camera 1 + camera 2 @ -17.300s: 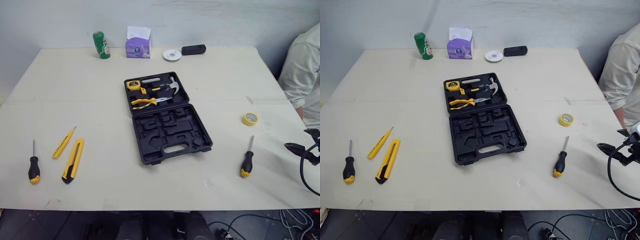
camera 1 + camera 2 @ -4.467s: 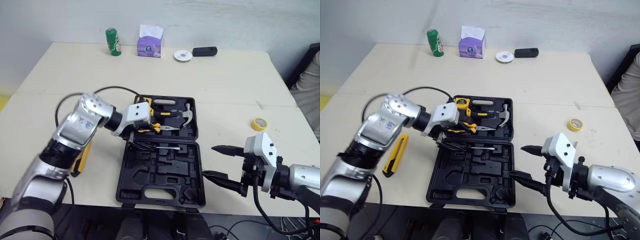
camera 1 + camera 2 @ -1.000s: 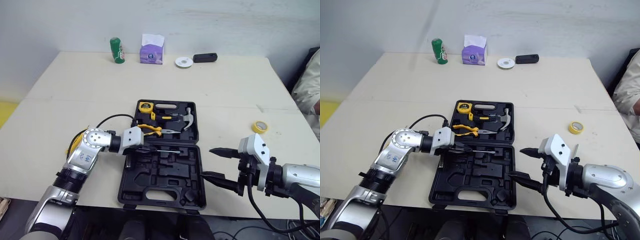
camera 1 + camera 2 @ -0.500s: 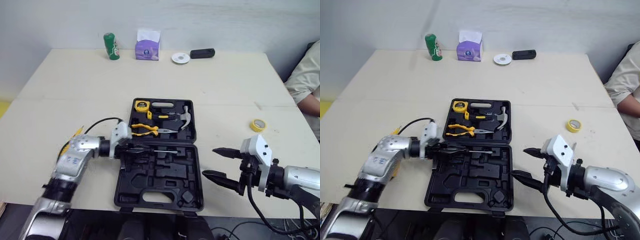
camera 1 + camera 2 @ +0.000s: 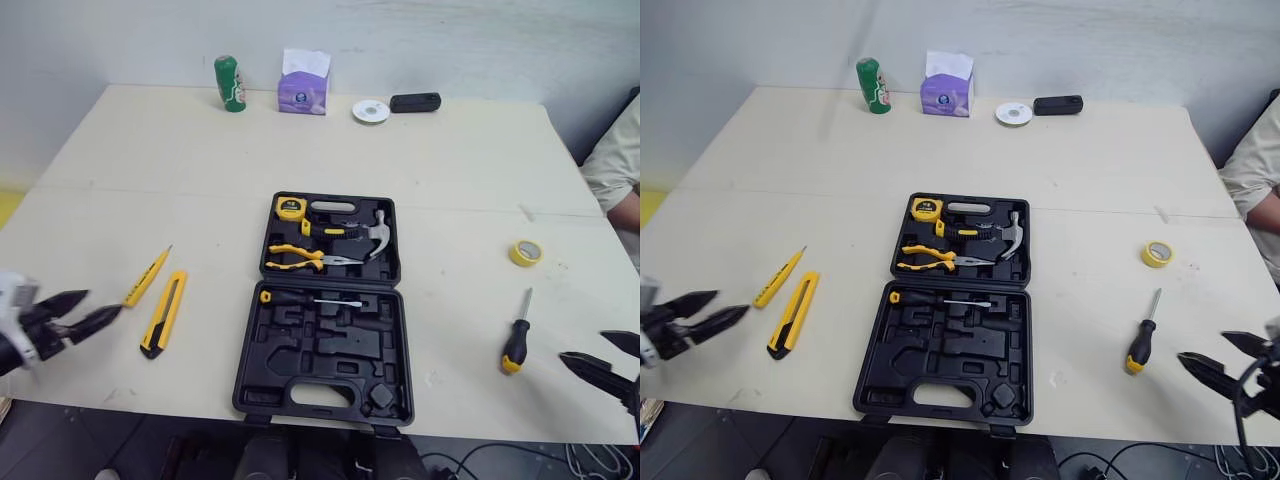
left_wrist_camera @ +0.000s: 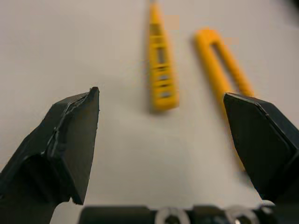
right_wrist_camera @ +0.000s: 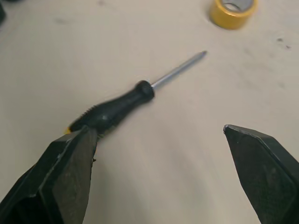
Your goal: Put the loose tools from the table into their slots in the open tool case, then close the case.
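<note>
The open black tool case (image 5: pixel 384 330) lies mid-table. Its far half holds a tape measure (image 5: pixel 291 208), pliers (image 5: pixel 300 258) and a hammer (image 5: pixel 372 233). A black-handled screwdriver (image 5: pixel 305 298) lies in the near half. Left of the case lie a yellow tester pen (image 5: pixel 147 277) and a yellow utility knife (image 5: pixel 165 312). My left gripper (image 5: pixel 100 305) hovers open just left of them, empty; its wrist view has the pen (image 6: pixel 160 70) and knife (image 6: pixel 222 65) ahead. A second screwdriver (image 5: pixel 516 335) lies right of the case, with my right gripper (image 5: pixel 585 348) open beside it.
A yellow tape roll (image 5: pixel 526 252) sits beyond the right screwdriver (image 7: pixel 117 109). Along the far edge stand a green can (image 5: pixel 229 83), a purple tissue box (image 5: pixel 304 83), a white disc (image 5: pixel 371 111) and a black object (image 5: pixel 415 102). A person's sleeve (image 5: pixel 620 170) shows at the right.
My left gripper has left the case and drawn back to the table's near left. The right gripper has drawn back to the right. The screwdriver stays in the case.
</note>
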